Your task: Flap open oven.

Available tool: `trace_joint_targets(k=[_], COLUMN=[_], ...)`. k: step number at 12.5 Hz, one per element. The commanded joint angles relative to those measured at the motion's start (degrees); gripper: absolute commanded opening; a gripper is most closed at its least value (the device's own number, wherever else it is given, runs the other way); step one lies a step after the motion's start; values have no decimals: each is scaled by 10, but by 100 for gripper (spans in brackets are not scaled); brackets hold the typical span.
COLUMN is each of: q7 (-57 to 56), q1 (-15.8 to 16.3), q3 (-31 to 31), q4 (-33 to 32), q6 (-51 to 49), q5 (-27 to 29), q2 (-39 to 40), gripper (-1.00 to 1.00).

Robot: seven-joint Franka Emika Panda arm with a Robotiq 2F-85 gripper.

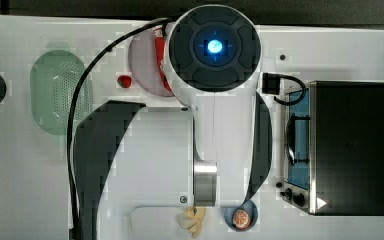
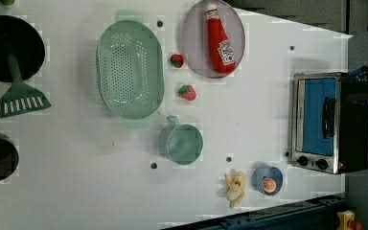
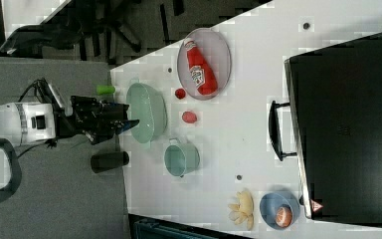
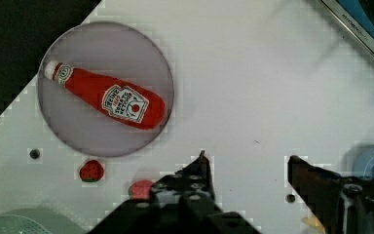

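Note:
The oven (image 1: 350, 147) is a black box with silver trim at the top view's right. Its blue glass door (image 2: 318, 117) stands closed, with the bar handle (image 3: 274, 130) across it and two black knobs (image 2: 311, 163) at one end. My gripper (image 4: 248, 163) hangs well above the white table, apart from the oven. It is open, and between its fingers (image 4: 202, 168) only bare table shows. In the right view the gripper (image 3: 128, 115) reaches in from the left, over the colander's edge. A corner of the oven (image 4: 365, 24) shows in the wrist view.
A ketchup bottle (image 2: 220, 40) lies on a grey plate (image 2: 191, 43), with two strawberries (image 2: 187, 92) beside it. A green colander (image 2: 130, 69), a green cup (image 2: 182, 143), a banana (image 2: 235, 188) and a blue bowl (image 2: 259, 173) with an orange also stand on the table.

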Motion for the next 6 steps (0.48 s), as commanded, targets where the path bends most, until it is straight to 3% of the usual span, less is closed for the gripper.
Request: trace_joint_targets(k=[1, 3, 5, 6], q7=[33, 33, 33, 33], q1=[-22, -22, -22, -22], q3=[-21, -22, -22, -22], q4=[-131, -131, -131, -131], q6=[-80, -80, -80, -80], q5=[20, 20, 20, 20], q2=[-200, -199, -199, -199], gripper=[60, 99, 100, 89])
